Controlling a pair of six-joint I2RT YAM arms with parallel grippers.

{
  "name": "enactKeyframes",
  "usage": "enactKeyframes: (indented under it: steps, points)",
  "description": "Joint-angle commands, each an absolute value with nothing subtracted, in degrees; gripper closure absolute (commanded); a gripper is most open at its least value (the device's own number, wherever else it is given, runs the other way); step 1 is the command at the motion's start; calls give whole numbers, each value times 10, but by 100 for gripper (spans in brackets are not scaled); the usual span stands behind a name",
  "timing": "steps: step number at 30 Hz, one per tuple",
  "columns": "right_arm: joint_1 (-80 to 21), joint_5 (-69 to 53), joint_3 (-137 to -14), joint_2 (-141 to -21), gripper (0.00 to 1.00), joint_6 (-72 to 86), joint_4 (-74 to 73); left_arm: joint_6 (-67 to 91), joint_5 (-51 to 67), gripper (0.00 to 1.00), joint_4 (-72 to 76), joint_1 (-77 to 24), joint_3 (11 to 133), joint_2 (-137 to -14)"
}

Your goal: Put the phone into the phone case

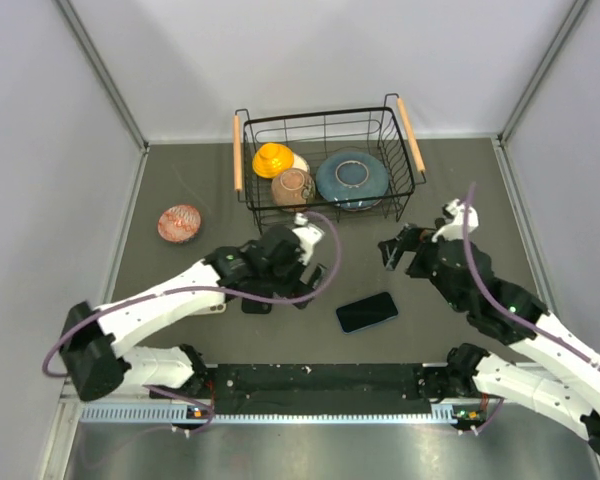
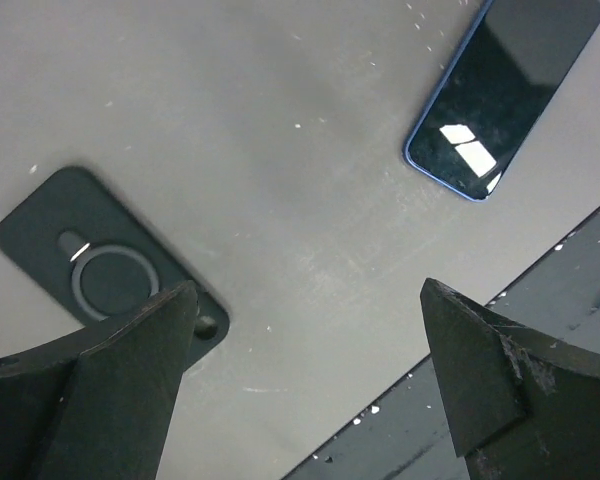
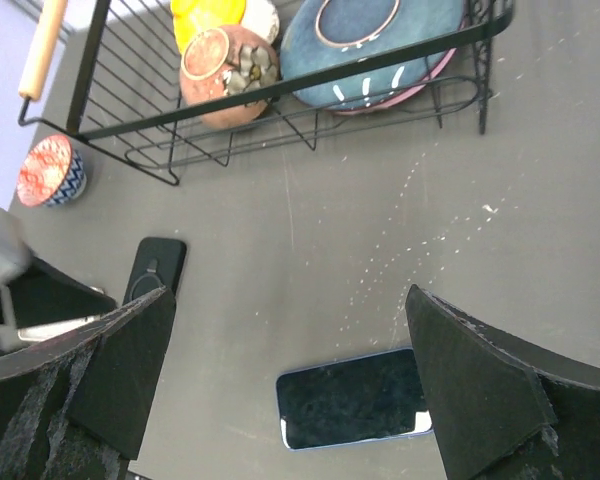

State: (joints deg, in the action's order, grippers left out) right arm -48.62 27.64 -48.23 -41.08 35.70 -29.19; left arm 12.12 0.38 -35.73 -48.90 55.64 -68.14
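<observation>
The phone (image 1: 367, 311), dark-screened with a blue edge, lies screen up on the grey table near the front middle. It also shows in the left wrist view (image 2: 505, 90) and the right wrist view (image 3: 355, 398). The dark phone case (image 2: 100, 260) lies flat with its ringed back up, left of the phone; it also shows in the right wrist view (image 3: 155, 268). In the top view my left arm covers it. My left gripper (image 1: 280, 280) (image 2: 305, 300) hangs open and empty well above the table, between the case and the phone. My right gripper (image 1: 405, 250) (image 3: 288, 300) is open and empty, above and behind the phone.
A black wire basket (image 1: 325, 122) with wooden handles stands at the back, holding a yellow bowl (image 1: 274, 157), a brown bowl (image 1: 293, 185) and a blue plate (image 1: 351, 177). A red patterned bowl (image 1: 180, 223) sits at the left. The black rail (image 1: 320, 380) runs along the front edge.
</observation>
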Motion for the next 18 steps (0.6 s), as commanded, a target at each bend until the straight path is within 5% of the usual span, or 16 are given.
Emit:
enactKeyframes:
  steps: [1, 18]
  points:
    - [-490, 329, -464, -333, 1, 345, -293, 72, -78, 1, -310, -581, 598, -770]
    - [-490, 394, -434, -171, 1, 348, -321, 11, 57, 6, -265, -650, 714, -1019]
